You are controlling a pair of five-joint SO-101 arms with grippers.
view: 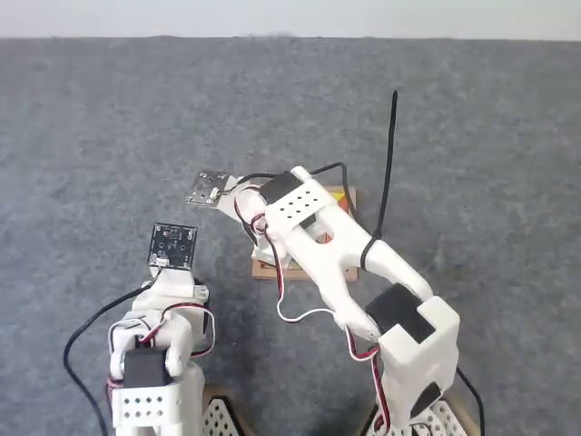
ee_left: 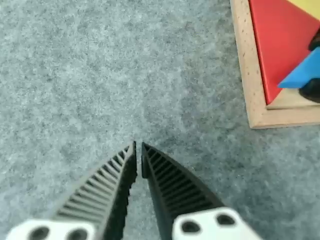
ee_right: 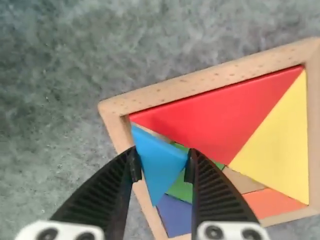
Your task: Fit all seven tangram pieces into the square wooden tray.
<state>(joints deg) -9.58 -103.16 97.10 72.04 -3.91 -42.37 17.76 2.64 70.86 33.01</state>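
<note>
The square wooden tray lies on grey carpet, with a large red triangle and a yellow triangle in it. Green, purple and orange pieces sit lower in the tray. My right gripper is shut on a blue triangle, held over the tray's corner. In the high view the right arm covers most of the tray. My left gripper hovers shut over bare carpet beside the tray, holding nothing.
Grey carpet covers the whole table around the tray. The left arm stands at the near left, apart from the right arm. A black cable rises behind the right arm.
</note>
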